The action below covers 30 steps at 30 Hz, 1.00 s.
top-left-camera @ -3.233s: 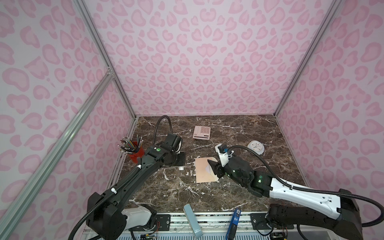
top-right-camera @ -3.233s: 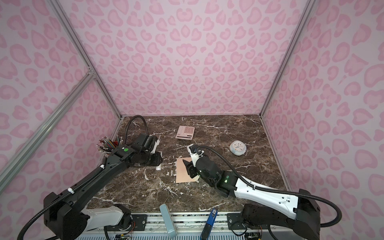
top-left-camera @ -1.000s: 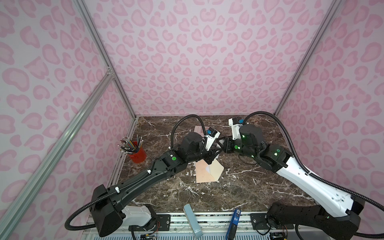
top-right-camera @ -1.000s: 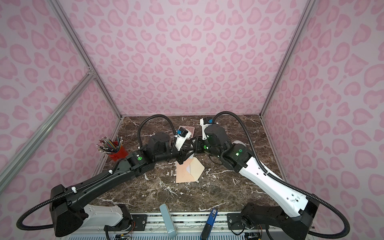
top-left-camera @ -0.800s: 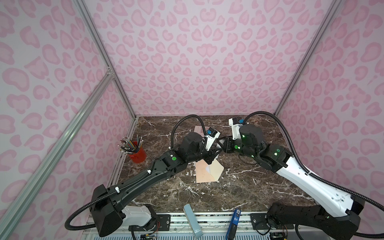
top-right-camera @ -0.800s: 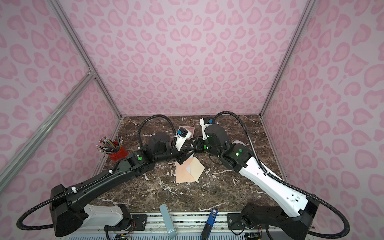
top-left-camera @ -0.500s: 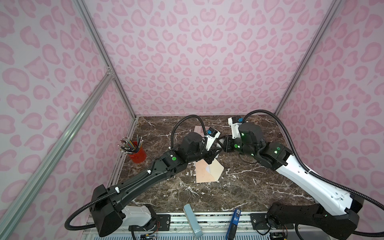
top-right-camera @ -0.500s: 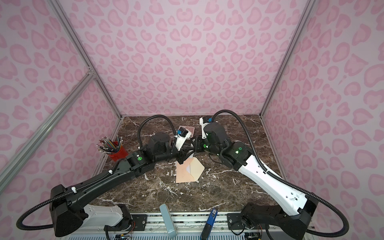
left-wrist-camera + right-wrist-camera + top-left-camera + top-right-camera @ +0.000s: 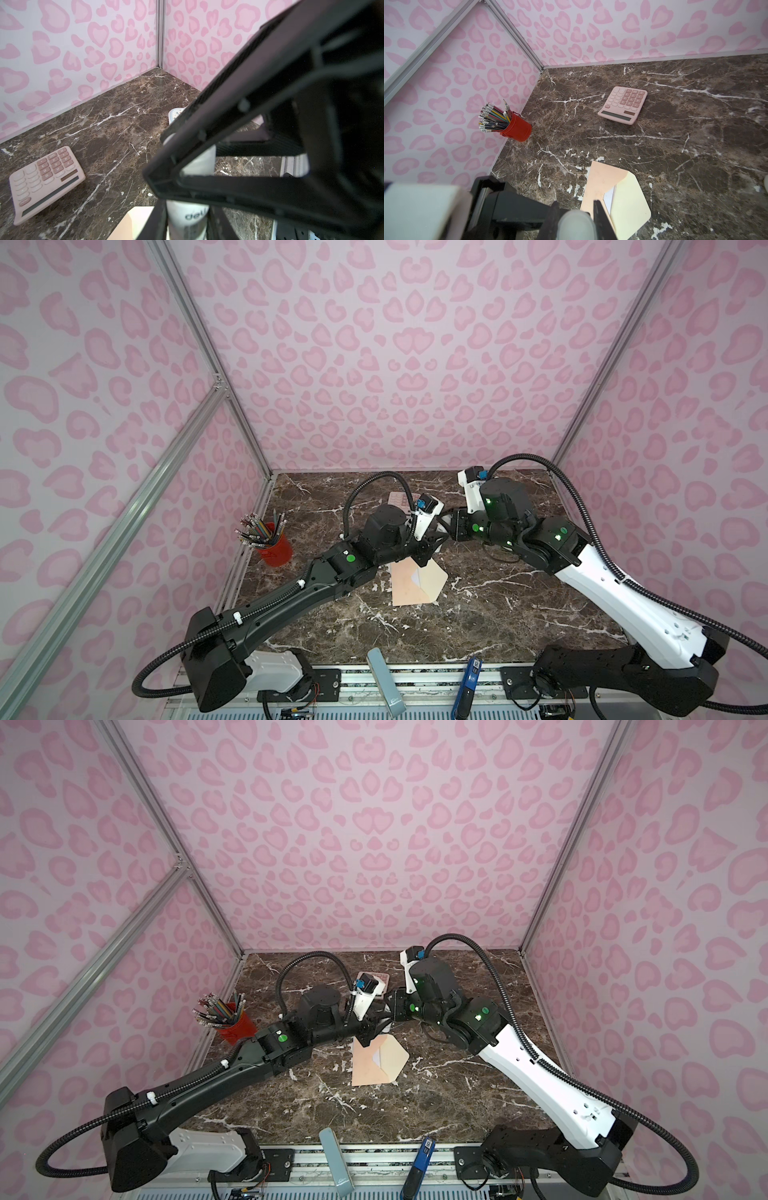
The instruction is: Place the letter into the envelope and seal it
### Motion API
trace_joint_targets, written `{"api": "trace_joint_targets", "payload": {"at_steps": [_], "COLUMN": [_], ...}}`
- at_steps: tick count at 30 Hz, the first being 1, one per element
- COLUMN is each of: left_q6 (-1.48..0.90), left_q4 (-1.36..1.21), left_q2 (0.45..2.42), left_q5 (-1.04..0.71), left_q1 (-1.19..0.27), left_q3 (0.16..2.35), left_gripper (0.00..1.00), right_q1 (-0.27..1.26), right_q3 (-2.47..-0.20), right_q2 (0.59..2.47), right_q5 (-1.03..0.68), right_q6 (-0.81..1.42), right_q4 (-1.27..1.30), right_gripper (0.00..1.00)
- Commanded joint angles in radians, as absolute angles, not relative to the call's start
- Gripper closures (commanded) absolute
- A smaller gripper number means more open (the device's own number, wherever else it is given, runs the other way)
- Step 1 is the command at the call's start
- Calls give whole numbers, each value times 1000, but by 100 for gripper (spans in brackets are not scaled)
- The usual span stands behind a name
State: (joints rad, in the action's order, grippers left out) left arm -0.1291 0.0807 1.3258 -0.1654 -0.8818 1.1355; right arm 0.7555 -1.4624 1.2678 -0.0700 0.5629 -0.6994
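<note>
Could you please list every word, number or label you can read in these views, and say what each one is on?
"deli": on the white tube.
"00", "2", "3": on keys of the pink calculator; its other keys are blurred.
Too small to read: the marks on the grey-blue bar and the blue tool by the front rail, and the face of the small clock.

We've got a polished marble-look table [image 9: 695, 145], veined white. In the right pincer [image 9: 575, 204], the glue stick [image 9: 575, 224] looks smooth white plastic. Just beyond it, the envelope [image 9: 600, 178] is matt paper; farther out, the calculator [image 9: 623, 106] satiny pink plastic.
</note>
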Motion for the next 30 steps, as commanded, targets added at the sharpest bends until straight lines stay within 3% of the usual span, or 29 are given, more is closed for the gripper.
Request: {"api": "trace_joint_targets", "payload": {"at_steps": [1, 30], "left_q6": [-119, -130], "left_q4": [179, 168], "left_q2": [1338, 1374], "left_q5": [-135, -152], "left_q1": [-879, -879], "left_q3": [1127, 1123], "left_gripper": [92, 96], "right_q1": [750, 667], "right_q3": [-1508, -1546], "right_q2": [1268, 1270], "right_q5": [-60, -130], "right_q6": [557, 586], "right_q4": [-631, -622], "right_gripper": [86, 86]}}
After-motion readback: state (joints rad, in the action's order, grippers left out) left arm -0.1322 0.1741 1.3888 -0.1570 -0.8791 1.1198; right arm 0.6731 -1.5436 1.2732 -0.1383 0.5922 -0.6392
